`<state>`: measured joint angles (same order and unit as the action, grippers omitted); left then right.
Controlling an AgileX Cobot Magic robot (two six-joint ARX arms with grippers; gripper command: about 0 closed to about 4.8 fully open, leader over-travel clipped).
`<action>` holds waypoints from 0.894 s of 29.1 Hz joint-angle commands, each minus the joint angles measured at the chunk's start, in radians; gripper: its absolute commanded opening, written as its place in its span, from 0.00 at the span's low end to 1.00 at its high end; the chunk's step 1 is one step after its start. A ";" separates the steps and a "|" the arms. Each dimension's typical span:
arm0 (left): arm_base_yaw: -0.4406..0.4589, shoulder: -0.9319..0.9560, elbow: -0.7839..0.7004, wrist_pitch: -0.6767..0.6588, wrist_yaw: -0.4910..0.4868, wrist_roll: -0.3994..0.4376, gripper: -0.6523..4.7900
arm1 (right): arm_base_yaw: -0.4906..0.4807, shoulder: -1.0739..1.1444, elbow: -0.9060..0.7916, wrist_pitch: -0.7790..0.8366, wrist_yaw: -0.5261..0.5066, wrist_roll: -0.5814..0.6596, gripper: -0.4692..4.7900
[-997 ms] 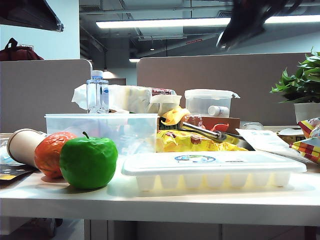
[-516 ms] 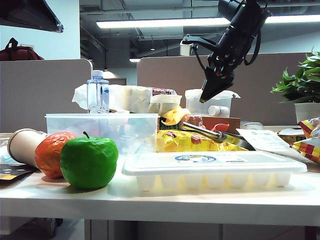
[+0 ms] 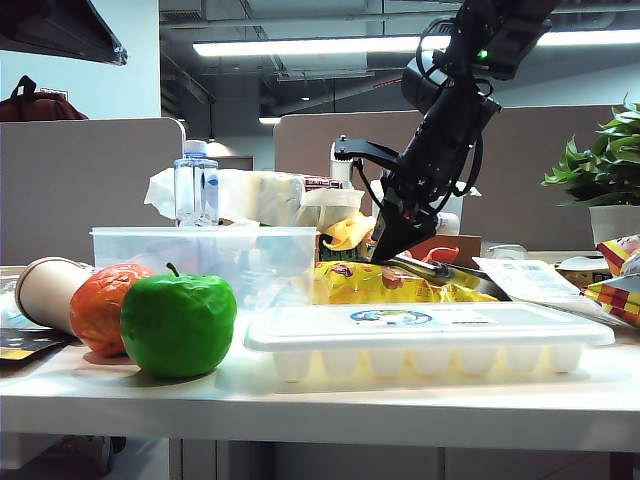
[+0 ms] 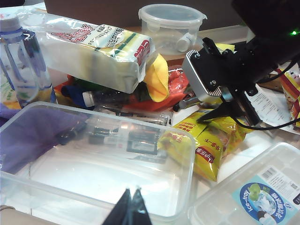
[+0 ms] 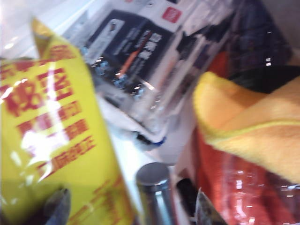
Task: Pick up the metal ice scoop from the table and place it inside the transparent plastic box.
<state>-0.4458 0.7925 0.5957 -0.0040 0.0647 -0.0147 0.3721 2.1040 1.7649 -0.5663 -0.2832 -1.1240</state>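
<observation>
cluttered table (image 3: 330,395), right gripper (image 5: 129,211) wide open, empty

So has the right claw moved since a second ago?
Yes. In the exterior view the right claw has come down and leftward from near the ceiling light, and now hangs open just above the metal ice scoop handle, in front of the lidded tub.

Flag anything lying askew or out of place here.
The metal ice scoop lies tilted across the yellow snack bag instead of flat on the table. The paper cup is tipped on its side beside the orange fruit.
</observation>
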 commanded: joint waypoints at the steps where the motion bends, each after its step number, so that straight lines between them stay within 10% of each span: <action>1: 0.000 -0.002 0.006 0.008 0.003 0.007 0.11 | 0.001 0.008 0.011 0.070 0.016 -0.002 0.72; 10: 0.000 -0.002 0.006 0.008 0.003 0.007 0.11 | 0.001 0.074 0.023 0.111 0.062 0.009 0.70; 17: 0.000 -0.002 0.006 0.008 0.003 0.007 0.11 | 0.001 0.080 0.023 0.144 0.111 0.009 0.11; 26: 0.000 -0.002 0.006 0.005 0.003 0.007 0.11 | 0.006 0.066 0.116 0.069 0.125 0.113 0.08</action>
<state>-0.4458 0.7925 0.5957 -0.0044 0.0650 -0.0147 0.3729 2.1895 1.8523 -0.5007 -0.1555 -1.0428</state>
